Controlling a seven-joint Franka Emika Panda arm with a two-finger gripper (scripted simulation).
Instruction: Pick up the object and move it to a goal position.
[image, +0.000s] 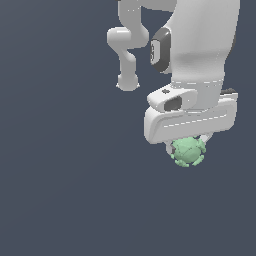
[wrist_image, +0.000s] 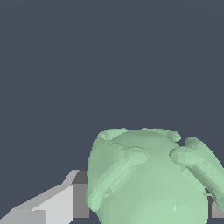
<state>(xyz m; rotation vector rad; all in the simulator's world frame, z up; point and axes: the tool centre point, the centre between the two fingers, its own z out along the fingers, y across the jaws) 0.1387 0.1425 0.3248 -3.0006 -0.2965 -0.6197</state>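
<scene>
The object is a small pale mint-green lumpy ball (image: 188, 151) with knobby bumps. It sits right under the white gripper (image: 187, 145), between the fingers, which are mostly hidden by the hand and the ball. In the wrist view the ball (wrist_image: 148, 179) fills the near part of the picture, with one white and grey finger (wrist_image: 65, 201) pressed against its side and a sliver of the other finger (wrist_image: 215, 209) at its far side. The gripper is shut on the ball.
The white arm (image: 200, 40) reaches in from above in the exterior view, with its elbow and base links (image: 127, 50) behind. The ground around is a plain dark blue-grey surface (image: 60, 175).
</scene>
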